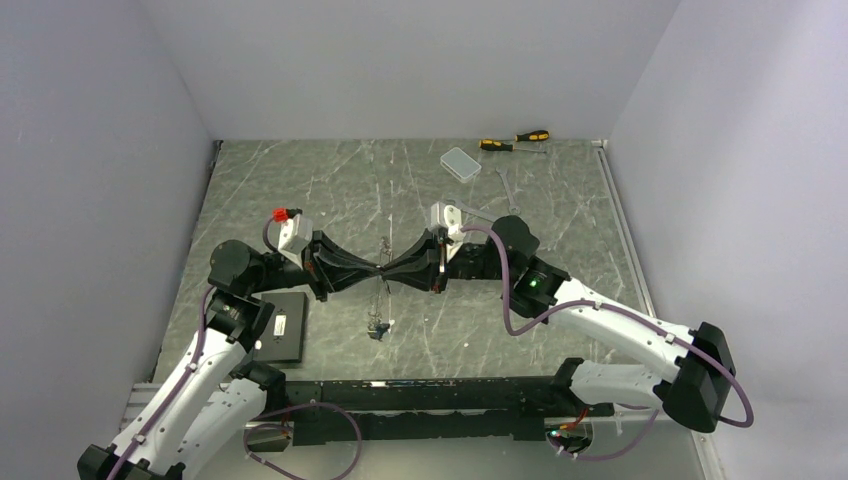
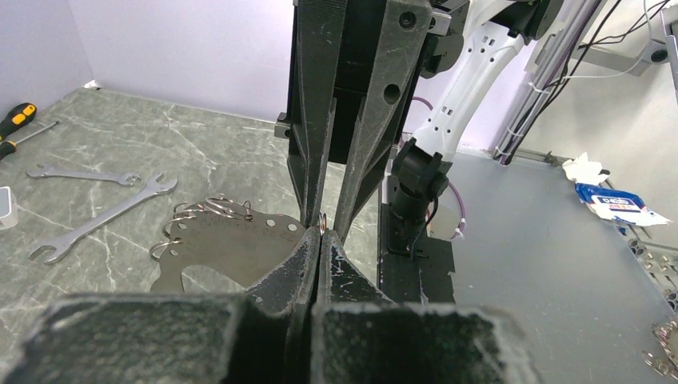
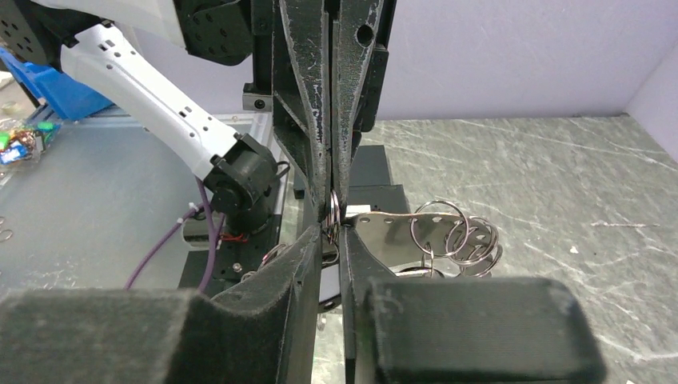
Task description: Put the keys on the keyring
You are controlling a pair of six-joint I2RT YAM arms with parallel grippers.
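We judge the task to be in the middle of its threading step, with nothing that we can confirm as finished. The left fingers are pressed tight together and pinch the keyring at their very tips, holding it in the air above the middle of the table. The right fingers meet them tip to tip from the other side. They stand narrow, with the same thin silver wire in the slit between them, but we cannot tell whether they truly grip it or only bracket it. Just beside the tips is a flat metal plate pierced with holes, with a bunch of small split rings at its far end; whether it hangs from the keyring or lies on the table we cannot say. From above, a thin strand runs down from the meeting point to a small cluster, too small to read. It may be keys already carried, yet in neither wrist view do we see a coloured key head on the wire. What is left, as we judge it, is the main part: parting the wire, sliding each key on, and letting go. The wrenches, the screwdrivers and the clear box lie well apart at the far side.
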